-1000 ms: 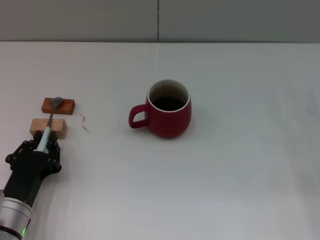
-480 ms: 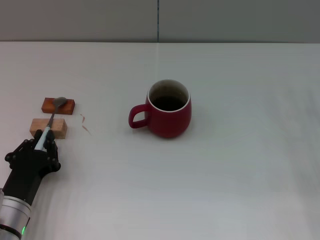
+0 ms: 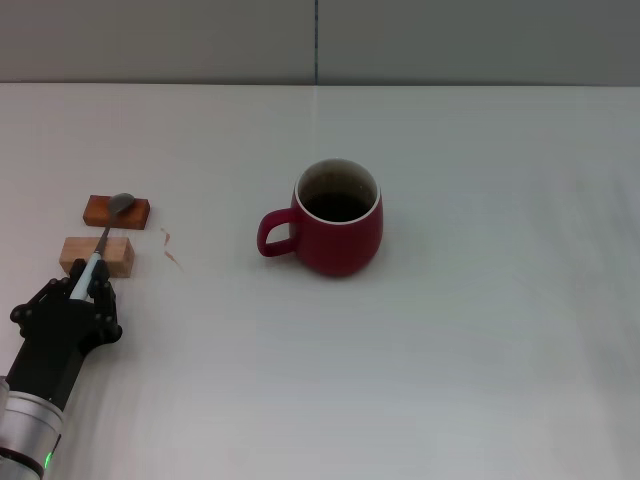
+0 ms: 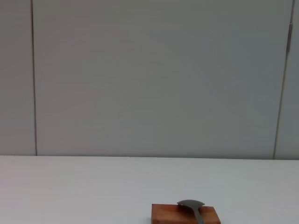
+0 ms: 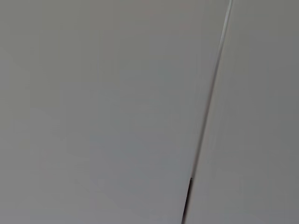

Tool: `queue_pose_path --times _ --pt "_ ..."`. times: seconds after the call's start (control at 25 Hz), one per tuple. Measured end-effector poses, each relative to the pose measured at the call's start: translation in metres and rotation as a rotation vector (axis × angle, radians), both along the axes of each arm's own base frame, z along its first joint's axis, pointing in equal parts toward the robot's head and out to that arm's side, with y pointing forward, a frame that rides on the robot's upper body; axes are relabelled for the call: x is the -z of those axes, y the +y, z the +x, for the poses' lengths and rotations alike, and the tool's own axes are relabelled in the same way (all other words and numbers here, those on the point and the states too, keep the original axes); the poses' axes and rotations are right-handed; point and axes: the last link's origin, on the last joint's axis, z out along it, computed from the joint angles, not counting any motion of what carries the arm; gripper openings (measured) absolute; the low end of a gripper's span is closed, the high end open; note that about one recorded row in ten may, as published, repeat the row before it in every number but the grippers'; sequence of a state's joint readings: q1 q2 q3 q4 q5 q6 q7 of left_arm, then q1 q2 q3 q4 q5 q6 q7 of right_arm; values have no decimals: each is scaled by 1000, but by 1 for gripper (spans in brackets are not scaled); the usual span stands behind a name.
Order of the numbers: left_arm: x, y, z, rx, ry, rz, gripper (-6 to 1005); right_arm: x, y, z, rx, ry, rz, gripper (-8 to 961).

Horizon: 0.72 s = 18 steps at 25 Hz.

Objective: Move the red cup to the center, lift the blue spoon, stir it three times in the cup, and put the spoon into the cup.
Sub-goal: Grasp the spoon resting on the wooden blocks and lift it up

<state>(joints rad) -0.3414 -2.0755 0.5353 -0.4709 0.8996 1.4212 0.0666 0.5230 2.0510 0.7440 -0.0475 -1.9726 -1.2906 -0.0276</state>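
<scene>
The red cup [image 3: 340,225] stands upright near the middle of the white table, its handle pointing toward my left side. The blue spoon [image 3: 101,242] lies at the far left across two small wooden blocks, its grey bowl on the farther block. My left gripper [image 3: 86,292] is at the near end of the spoon, its black fingers closed around the pale blue handle. The left wrist view shows the spoon's bowl [image 4: 190,204] resting on the farther block [image 4: 166,214]. My right gripper is out of view.
The reddish-brown block [image 3: 138,211] lies farther away and the pale wooden block [image 3: 120,258] nearer me. A small reddish squiggle [image 3: 170,247] marks the table beside them. The right wrist view shows only a grey wall.
The spoon's bowl has shifted slightly to the right on the farther block, and my left gripper has closed a little tighter on the handle. The cup has not moved.
</scene>
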Motion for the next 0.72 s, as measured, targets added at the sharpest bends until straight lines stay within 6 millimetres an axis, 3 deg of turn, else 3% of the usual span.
queue_pose_path --times 0.72 --pt "-1 0 -1 -9 -12 11 179 0 1 0 -1 0 0 721"
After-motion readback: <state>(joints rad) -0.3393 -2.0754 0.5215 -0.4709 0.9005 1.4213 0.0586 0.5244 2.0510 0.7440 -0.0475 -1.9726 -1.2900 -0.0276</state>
